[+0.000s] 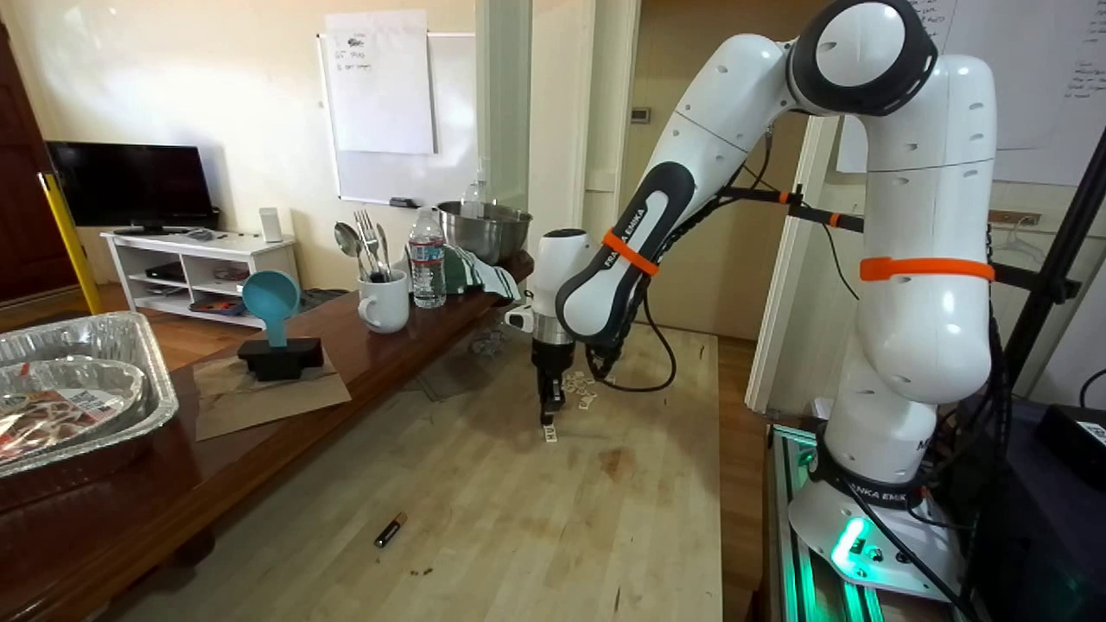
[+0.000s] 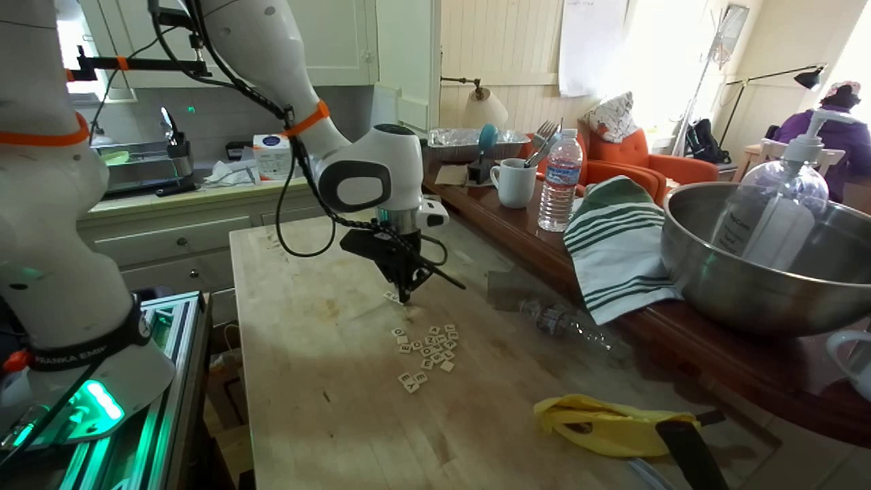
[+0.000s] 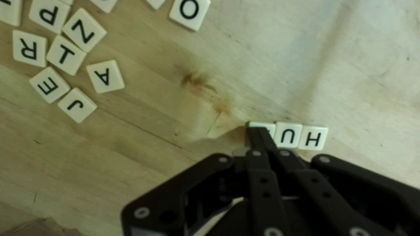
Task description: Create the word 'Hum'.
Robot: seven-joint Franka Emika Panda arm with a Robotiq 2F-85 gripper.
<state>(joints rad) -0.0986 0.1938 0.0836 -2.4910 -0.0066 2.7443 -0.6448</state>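
Black, two-fingered claw [image 3: 259, 131] clenched, fingertips together, partly covering a small square cream letter tile [image 3: 271, 127], letter mostly hidden; can't tell if touching. Same row, edge to edge: square cream tile with black U [image 3: 287, 135], then square cream tile with black H [image 3: 313, 138], slightly askew. Row sits on pale wooden surface [image 3: 147, 164]. Loose square cream letter tiles [image 3: 105, 77] lie apart from it. Black-and-copper cylindrical battery [image 1: 390, 529] on same surface, in an exterior view.

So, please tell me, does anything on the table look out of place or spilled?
Yes. A clear bottle lies on its side on the tabletop, odd because bottles usually stand. In the wrist view, a brown stain darkens the tabletop near the tile row; its cause is unclear.
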